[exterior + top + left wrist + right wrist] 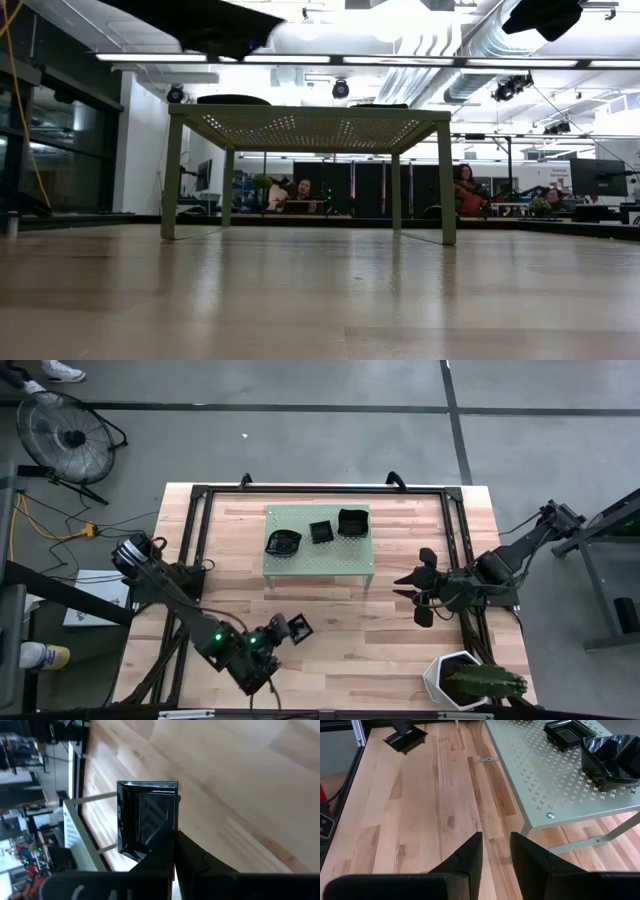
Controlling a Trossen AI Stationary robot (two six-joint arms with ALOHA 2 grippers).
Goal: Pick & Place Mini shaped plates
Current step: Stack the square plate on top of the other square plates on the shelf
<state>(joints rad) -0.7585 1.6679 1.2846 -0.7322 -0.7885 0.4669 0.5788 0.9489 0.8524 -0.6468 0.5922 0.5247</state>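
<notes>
The desk [330, 630] is pale wood in butcher-block strips, smooth with a light sheen. On it stands a small stand [540, 780] of matt pale-green perforated metal. The mini shaped plates [320, 532] at the upper centre of the high view are glossy black; the square plate [147, 815] mirrors light. The left claw [172, 845] looks matt black plastic.

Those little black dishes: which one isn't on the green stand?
The square dish clamped in the left gripper, above the wooden table; the other three dishes sit on the stand.
</notes>
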